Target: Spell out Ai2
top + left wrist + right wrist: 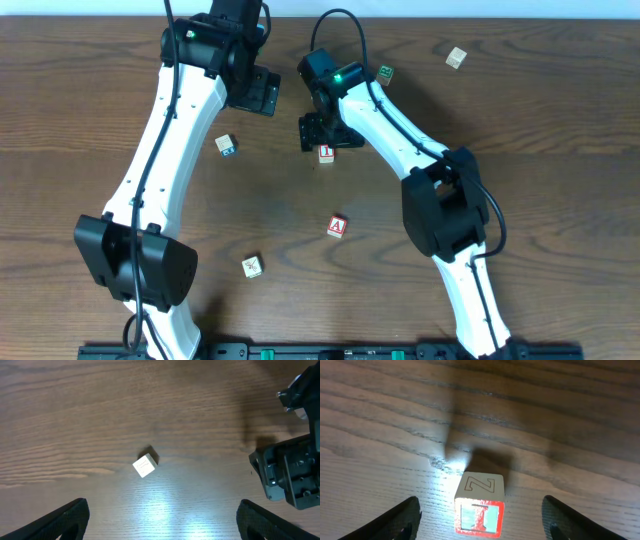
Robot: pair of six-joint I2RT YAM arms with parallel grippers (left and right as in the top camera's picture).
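A wooden block with a red "I" face (326,153) lies on the table just below my right gripper (322,132). In the right wrist view the I block (480,516), with a "Z" on its upper face, lies between the open fingers of my right gripper (480,527), untouched. A red "A" block (338,227) lies nearer the front. My left gripper (256,90) is open and empty above the table. In the left wrist view, my left gripper (162,522) hovers with a pale block (145,466) lying ahead of it. No "2" face shows on any block.
A block with blue print (226,146) lies left of centre. A pale block (252,266) lies at the front. A green-printed block (385,72) and a plain one (456,57) lie at the back right. The right arm's gripper housing (292,472) shows in the left wrist view.
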